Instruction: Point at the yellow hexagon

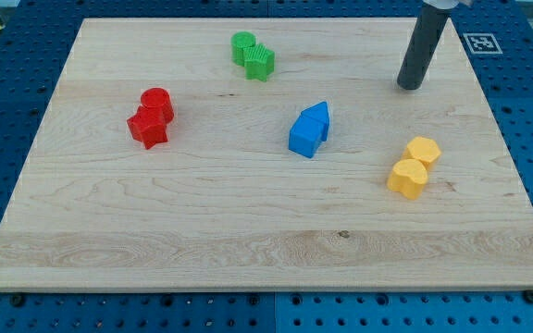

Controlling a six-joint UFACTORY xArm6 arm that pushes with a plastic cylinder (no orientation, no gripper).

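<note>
Two yellow blocks lie at the view's right, touching. The upper one (423,151) looks like a hexagon; the lower one (407,178) is a rounded heart shape. My tip (411,86) rests on the board near the view's top right, above the yellow pair and well apart from it. It touches no block.
Two blue blocks (309,129) sit together near the middle. Two green blocks (253,55) lie at the view's top centre. A red cylinder (157,102) and a red star (147,129) lie at the left. The wooden board (248,231) lies on a blue pegboard.
</note>
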